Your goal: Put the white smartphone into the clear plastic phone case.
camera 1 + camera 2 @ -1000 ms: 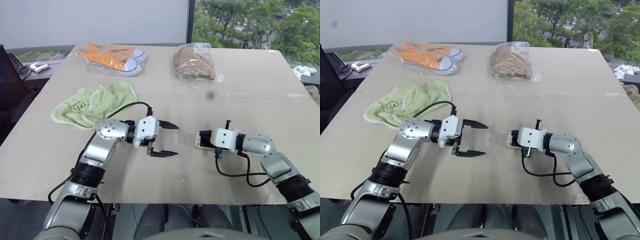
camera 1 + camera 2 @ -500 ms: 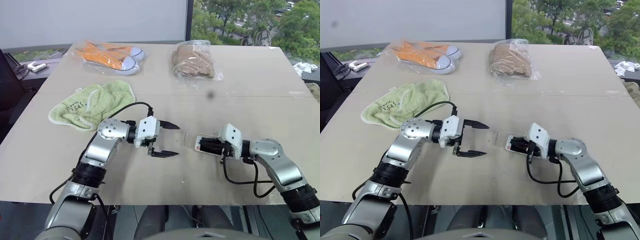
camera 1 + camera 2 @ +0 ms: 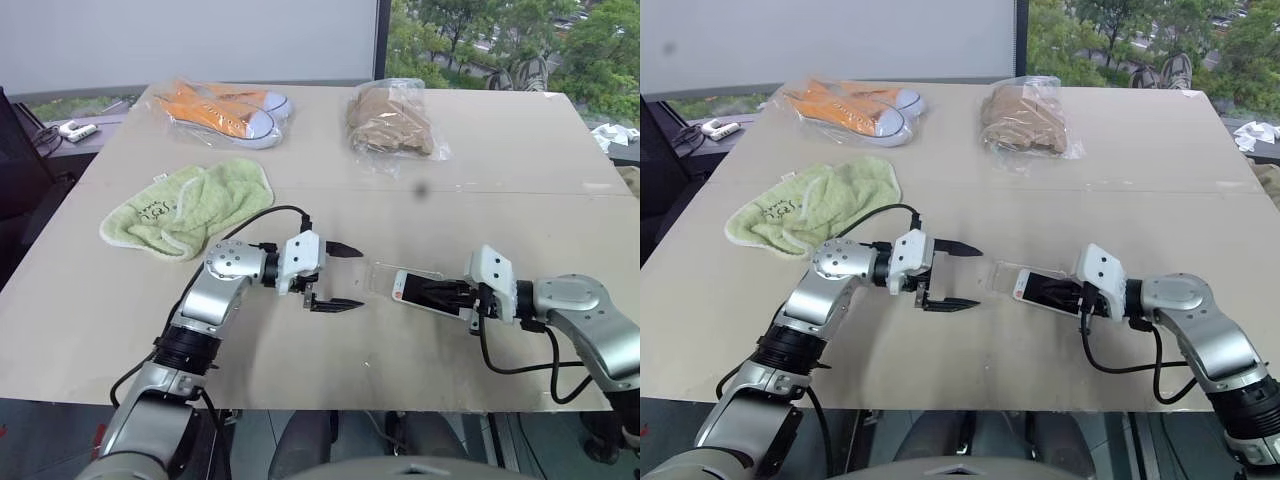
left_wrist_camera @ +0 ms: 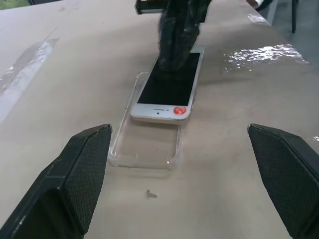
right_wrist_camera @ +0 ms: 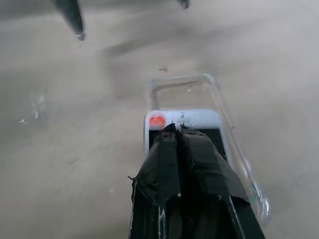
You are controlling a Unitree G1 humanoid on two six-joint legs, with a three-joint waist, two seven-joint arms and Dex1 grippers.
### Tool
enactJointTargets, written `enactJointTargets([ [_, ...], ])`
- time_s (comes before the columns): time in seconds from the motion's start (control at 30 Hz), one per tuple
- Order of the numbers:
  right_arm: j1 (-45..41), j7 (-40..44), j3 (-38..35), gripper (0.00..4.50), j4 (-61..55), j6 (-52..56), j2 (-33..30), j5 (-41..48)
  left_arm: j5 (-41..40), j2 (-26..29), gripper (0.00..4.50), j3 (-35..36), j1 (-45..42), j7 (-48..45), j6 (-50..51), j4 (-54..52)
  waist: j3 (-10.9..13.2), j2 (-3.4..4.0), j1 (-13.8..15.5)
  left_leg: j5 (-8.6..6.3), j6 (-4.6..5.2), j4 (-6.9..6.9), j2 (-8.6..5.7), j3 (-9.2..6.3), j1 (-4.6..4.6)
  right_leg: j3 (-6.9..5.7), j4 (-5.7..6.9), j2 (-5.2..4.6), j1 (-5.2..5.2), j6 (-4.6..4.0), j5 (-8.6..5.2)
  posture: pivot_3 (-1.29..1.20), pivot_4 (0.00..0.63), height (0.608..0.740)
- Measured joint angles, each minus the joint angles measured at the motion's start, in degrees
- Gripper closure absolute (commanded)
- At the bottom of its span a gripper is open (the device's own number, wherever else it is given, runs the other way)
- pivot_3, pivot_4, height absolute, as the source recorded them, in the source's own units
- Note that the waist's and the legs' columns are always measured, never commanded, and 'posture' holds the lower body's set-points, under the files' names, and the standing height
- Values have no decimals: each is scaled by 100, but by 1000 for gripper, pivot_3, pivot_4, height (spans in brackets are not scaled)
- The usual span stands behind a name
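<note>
The white smartphone (image 4: 167, 92) lies screen up near the table's front edge, its left end inside the clear plastic phone case (image 4: 144, 149) and its right end sticking out. The empty part of the case (image 3: 381, 276) extends toward my left gripper. My right gripper (image 3: 432, 293) is shut, its taped black fingertips (image 5: 172, 149) resting on the phone's dark screen. My left gripper (image 3: 358, 277) hovers open just left of the case, pointing at it with nothing between its fingers.
At the back of the table (image 3: 520, 215) lie orange shoes in a clear bag (image 3: 225, 112) and brown cloth in a bag (image 3: 393, 122). A green towel (image 3: 190, 208) lies behind my left arm. The table's front edge runs close under both arms.
My right hand has drawn back to the right and rolled its wrist, so the phone's white end now shows past its fingertips. The left gripper has hardly moved.
</note>
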Motion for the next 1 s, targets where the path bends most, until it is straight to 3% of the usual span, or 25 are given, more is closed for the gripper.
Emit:
enactJointTargets([
  [0.23,24,-14,13,4471,108,-87,-52,-180,586,-372,0,-146,-551,513,-491,1171,2,-4,-24,1,-1,0,0,4,-12,4,4,2,-15,0,0,0,150,740],
  [0.43,-61,-56,46,4471,281,-204,0,-279,449,-969,0,-77,-746,726,-635,1532,1,-5,-22,16,-28,19,0,2,-69,1,9,1,-60,1,1,0,150,740],
  [0.7,-69,-60,46,4471,286,-204,21,-353,957,-930,0,-119,-813,1256,-1323,1900,-3,-7,-18,13,-22,21,0,2,-66,1,11,1,-56,1,1,0,150,740],
  [1.0,-88,-40,49,4471,306,-202,31,-359,867,-962,0,-4,-867,1451,-1079,2012,-3,-7,-22,14,-24,23,0,2,-66,1,13,2,-57,2,1,0,150,740],
])
